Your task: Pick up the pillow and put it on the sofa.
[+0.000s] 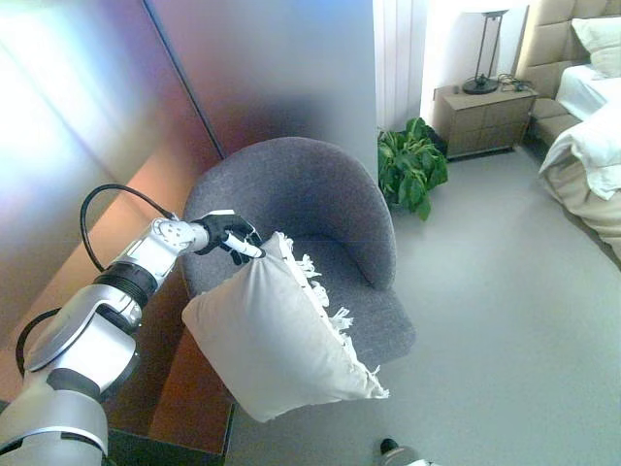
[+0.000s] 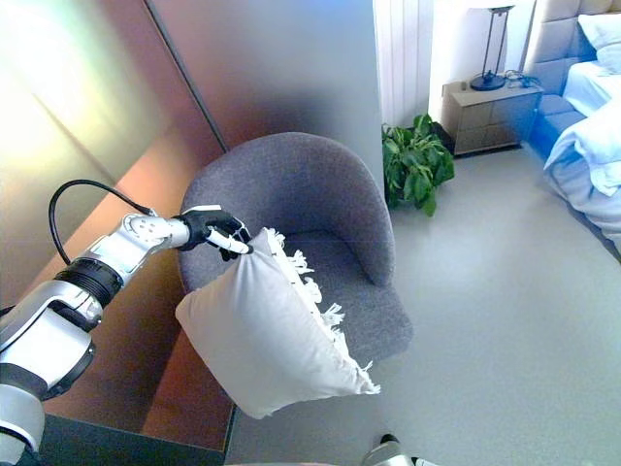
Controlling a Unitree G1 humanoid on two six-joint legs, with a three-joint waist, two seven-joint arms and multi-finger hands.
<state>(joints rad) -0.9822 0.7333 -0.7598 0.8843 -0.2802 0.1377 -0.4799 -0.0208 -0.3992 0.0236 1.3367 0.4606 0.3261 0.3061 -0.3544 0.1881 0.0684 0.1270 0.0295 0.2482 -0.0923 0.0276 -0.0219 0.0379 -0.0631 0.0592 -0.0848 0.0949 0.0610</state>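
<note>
A white square pillow (image 1: 277, 335) with a fringed edge hangs in the air over the front left of a grey round-backed armchair (image 1: 301, 199). My left hand (image 1: 228, 237) pinches the pillow's top corner, fingers curled on the cloth, just above the chair's left armrest. The pillow tilts, its lower corner out past the seat's front edge. It also shows in the right eye view (image 2: 267, 335), with my left hand (image 2: 215, 231) at its top corner. My right hand barely shows at the bottom edge (image 1: 400, 453); a fingertip is in view.
A wood-toned wall panel (image 1: 116, 146) stands close on the left. A green potted plant (image 1: 409, 167) sits behind the chair's right side. A nightstand (image 1: 482, 118) with a lamp and a bed (image 1: 587, 146) are at the far right. Grey floor (image 1: 505, 320) spreads to the right.
</note>
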